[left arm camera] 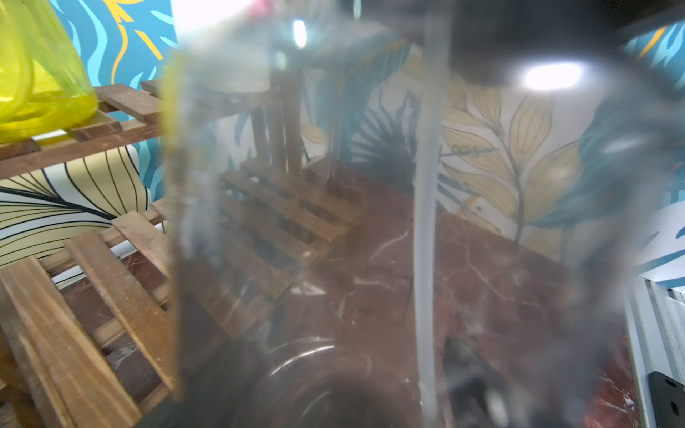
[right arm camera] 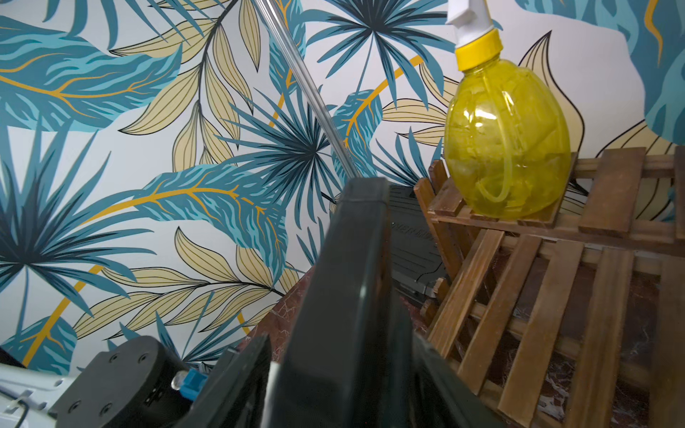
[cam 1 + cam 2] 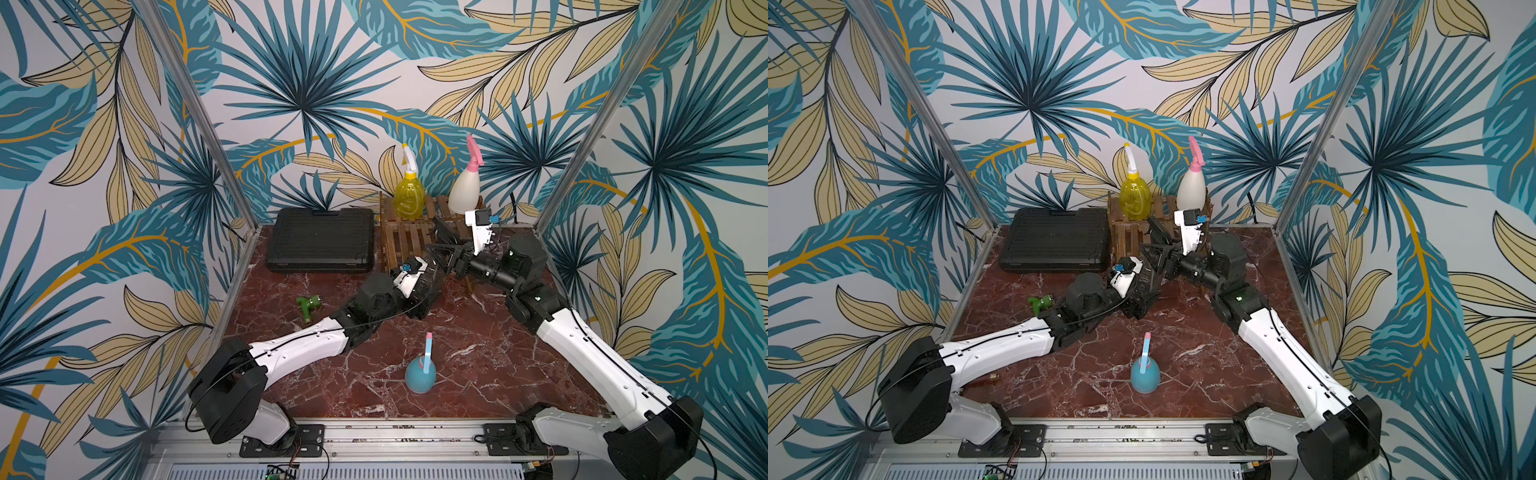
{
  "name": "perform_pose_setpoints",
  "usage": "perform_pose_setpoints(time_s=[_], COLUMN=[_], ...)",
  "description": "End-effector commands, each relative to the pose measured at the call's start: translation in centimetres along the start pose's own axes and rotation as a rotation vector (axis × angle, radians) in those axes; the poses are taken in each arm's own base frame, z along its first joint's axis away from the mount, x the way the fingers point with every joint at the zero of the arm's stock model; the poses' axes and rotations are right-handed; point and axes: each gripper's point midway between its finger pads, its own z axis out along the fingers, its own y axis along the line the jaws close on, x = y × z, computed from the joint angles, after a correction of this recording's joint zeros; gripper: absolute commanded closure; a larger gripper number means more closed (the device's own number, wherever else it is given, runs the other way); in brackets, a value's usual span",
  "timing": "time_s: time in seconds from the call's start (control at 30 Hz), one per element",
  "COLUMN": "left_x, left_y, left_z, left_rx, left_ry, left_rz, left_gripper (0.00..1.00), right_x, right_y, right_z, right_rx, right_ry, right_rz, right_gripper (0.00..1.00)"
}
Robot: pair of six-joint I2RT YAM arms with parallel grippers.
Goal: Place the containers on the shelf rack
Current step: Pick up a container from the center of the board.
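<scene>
1. Front of table, nearest the robot: light blue bottle stands upright on the marble, alone, well apart from both arms. Not on the rack yet.
2. Further in, toward the left edge: small green toy-like item lying down. Not part of the job.
3. Mid-table, just in front of the rack: left gripper has its jaws set wide round the body of the smoky clear bottle. The bottle's see-through wall fills the left wrist view, w/ dip tube inside and the tabletop visible through it. Judged grasped and off the table.
4. Right gripper comes at it from the opposite side. In the right wrist view the black trigger head sits between its jaws. Pinched or only bracketed: cannot tell.
5. Handling (judgement): the bottle looks empty, so it is light. Thin plastic wall will prob. flex under squeeze, and the smooth curved body may slip or twist. The neck under the trigger head looks stiffest, so best hold there. Keep off the lever.
6. Behind the grippers: shelf rack, lower step bare, the nearest free spot. On the upper step, yellow bottle and cream-white bottle stand upright, apart from each other. 2 of 4 placed.
7. At the back: black case, lying flat just beside the rack's left side.
</scene>
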Motion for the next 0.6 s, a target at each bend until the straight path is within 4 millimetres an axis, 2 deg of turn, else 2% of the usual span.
perform_pose_setpoints(time_s=[0.0,0.1,0.3,0.37,0.43,0.57], left_x=[-1.3,-1.3,-1.3,-1.5,-1.8,-2.3], left_y=[-0.4,-0.4,-0.4,-0.6,-1.1,-1.9], left_z=[0.2,0.1,-0.1,-0.4,-0.8,-1.9], left_rx=[0.019,0.018,0.017,0.024,0.049,0.098], left_ry=[-0.047,-0.043,-0.04,-0.05,-0.066,-0.069], left_rz=[-0.006,-0.005,-0.002,-0.003,-0.004,-0.003], left_gripper=[0.38,0.38,0.35,0.23,0.02,0.0], right_x=[-0.3,-0.1,0.0,-0.1,-0.3,-0.6], right_y=[-0.3,-0.6,-0.6,-0.7,-1.1,-2.1], right_z=[0.0,0.1,-0.3,-0.8,-1.5,-3.3], right_rx=[0.027,0.037,0.043,0.061,0.095,0.195], right_ry=[-0.015,-0.02,-0.029,-0.043,-0.065,-0.103], right_rz=[-0.009,-0.009,-0.028,-0.05,-0.079,-0.155], right_gripper=[0.59,0.71,0.83,0.85,0.86,0.89])
